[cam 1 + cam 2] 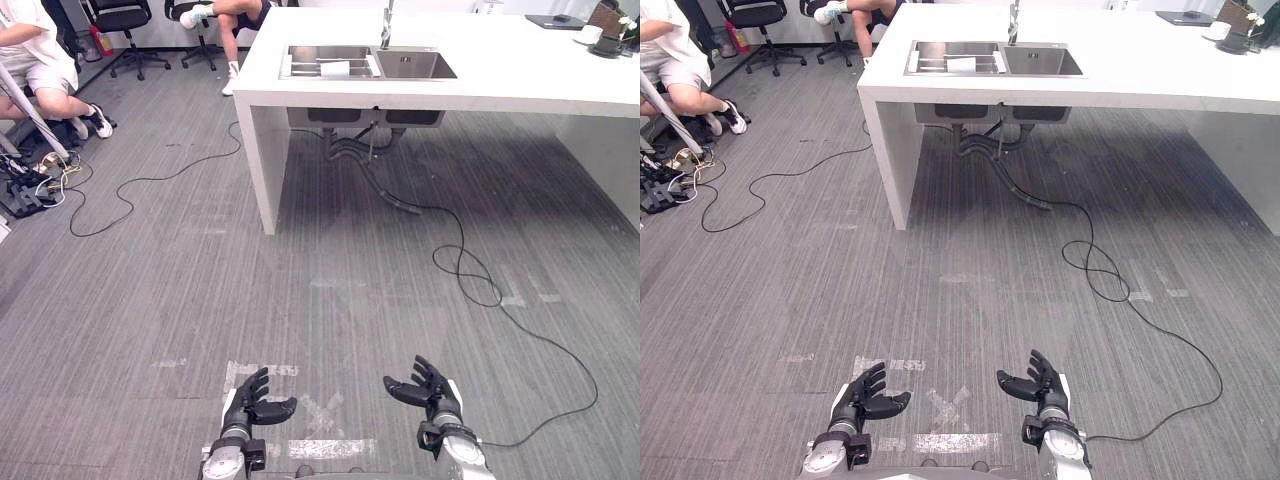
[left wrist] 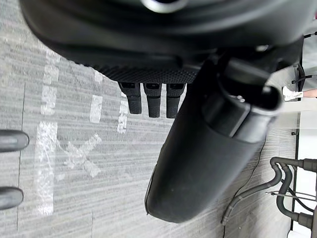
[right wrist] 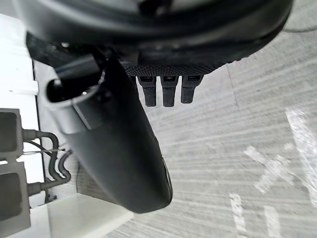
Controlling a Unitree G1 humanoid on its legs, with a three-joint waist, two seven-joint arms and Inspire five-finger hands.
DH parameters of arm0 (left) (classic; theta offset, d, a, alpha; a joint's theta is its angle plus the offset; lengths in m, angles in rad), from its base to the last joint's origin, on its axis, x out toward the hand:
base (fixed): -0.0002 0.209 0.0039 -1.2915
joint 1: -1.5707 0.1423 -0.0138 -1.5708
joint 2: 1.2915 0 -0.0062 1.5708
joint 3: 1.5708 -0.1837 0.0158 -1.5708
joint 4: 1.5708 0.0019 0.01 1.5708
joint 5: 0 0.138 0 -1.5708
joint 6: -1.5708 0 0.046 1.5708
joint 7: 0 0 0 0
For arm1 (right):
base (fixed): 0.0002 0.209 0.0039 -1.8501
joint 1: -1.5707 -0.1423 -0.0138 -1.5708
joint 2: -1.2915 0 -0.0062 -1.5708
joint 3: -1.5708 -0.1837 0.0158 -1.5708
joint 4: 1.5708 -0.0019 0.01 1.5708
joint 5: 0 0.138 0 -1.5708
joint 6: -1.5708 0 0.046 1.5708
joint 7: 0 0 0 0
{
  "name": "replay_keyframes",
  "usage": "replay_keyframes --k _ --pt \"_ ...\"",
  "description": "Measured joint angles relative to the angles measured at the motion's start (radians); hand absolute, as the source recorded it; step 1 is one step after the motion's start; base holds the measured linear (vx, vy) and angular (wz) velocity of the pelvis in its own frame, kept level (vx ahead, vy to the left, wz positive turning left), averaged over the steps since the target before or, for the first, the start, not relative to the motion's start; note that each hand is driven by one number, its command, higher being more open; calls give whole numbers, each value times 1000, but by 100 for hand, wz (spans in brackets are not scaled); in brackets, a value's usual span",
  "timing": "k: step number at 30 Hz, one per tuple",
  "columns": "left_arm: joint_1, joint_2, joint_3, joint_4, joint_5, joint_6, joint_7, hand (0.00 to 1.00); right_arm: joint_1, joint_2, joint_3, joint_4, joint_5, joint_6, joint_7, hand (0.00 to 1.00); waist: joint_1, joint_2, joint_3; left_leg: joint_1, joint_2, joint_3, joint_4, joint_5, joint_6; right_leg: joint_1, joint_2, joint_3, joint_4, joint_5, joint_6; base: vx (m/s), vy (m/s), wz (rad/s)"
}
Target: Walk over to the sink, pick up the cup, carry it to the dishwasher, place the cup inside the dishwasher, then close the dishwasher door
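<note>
Well short of the sink [image 1: 415, 66], the left hand [image 1: 250, 403] and right hand [image 1: 428, 392] are held open and empty; a floor cable [image 1: 150, 180] may be snagged during the approach.

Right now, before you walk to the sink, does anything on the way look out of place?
Yes. A grey hose from the pipes under the sink trails loose onto the floor, and a thin black cable snakes across the floor left of the counter. Either could catch a foot.
</note>
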Motion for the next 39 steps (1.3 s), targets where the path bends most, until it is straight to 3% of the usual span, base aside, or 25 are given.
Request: replay_keyframes --k 17,39 --pt "12 20 99 29 0 4 -2 90 14 -27 -57 64 14 5 29 90 -2 5 -21 1 0 10 0 -2 -3 -1 0 8 -2 0 0 0 0 0" --pt "31 7 100 97 -1 6 -3 90 8 -27 -94 136 51 10 29 90 2 14 -23 -12 2 30 4 -17 -10 -20 3 30 0 0 0 3 1 -2"
